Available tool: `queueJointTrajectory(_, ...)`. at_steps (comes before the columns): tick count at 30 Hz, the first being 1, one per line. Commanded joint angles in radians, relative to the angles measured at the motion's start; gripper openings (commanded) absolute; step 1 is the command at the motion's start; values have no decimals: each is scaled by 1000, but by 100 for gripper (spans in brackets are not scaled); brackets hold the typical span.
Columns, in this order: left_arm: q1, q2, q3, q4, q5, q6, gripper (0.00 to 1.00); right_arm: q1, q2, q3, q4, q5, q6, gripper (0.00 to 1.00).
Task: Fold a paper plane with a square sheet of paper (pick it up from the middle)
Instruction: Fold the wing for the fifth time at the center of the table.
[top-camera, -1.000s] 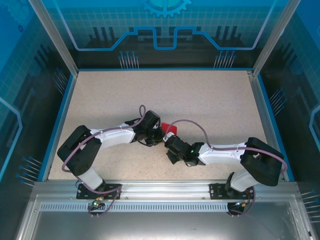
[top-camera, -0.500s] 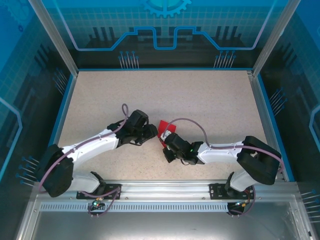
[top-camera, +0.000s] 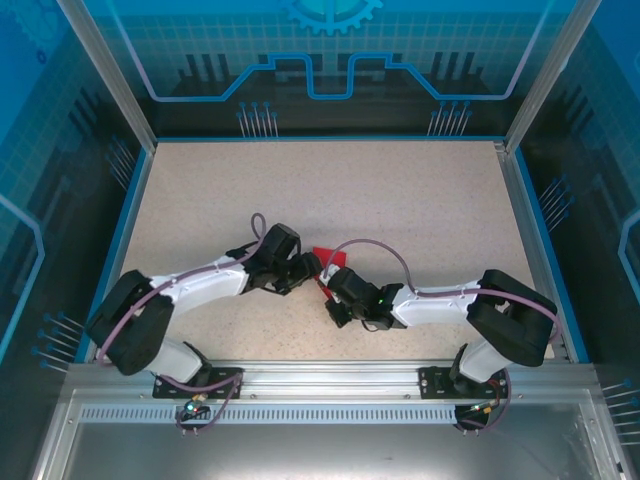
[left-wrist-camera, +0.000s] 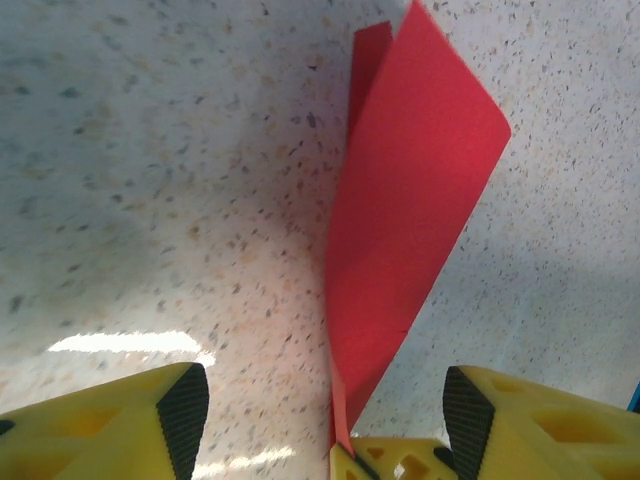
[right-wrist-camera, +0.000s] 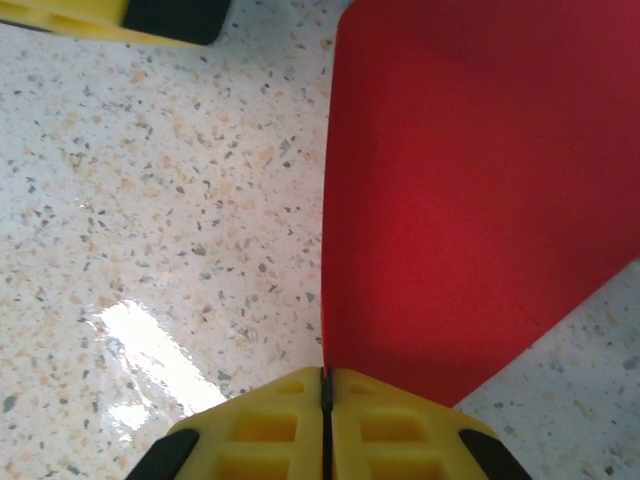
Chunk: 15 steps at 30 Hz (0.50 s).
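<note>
One crease at most: bright red paper sheet (top-camera: 325, 256) pinched in closed right gripper (right-wrist-camera: 325, 395), left gripper (left-wrist-camera: 327, 415) at 9 o'clock open, empty; most folds remain.

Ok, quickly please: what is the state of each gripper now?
Left gripper: open, the paper between its fingers but not gripped.
Right gripper: closed, holding the paper by its edge.

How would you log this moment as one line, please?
paper: red sheet folded | right gripper: shut on its edge | left gripper: open, fingers either side of sheet
</note>
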Motion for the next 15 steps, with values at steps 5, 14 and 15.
queueJointTrajectory(5, 3, 120, 97, 55, 96, 73, 51, 9, -36, -14, -21, 41, 4, 12)
queueJointTrajectory(14, 2, 173, 137, 43, 115, 74, 22, 9, -90, -26, -65, 49, 50, 20)
queueJointTrajectory(15, 1, 164, 134, 42, 103, 67, 20, 9, -100, -25, -80, 53, 52, 21)
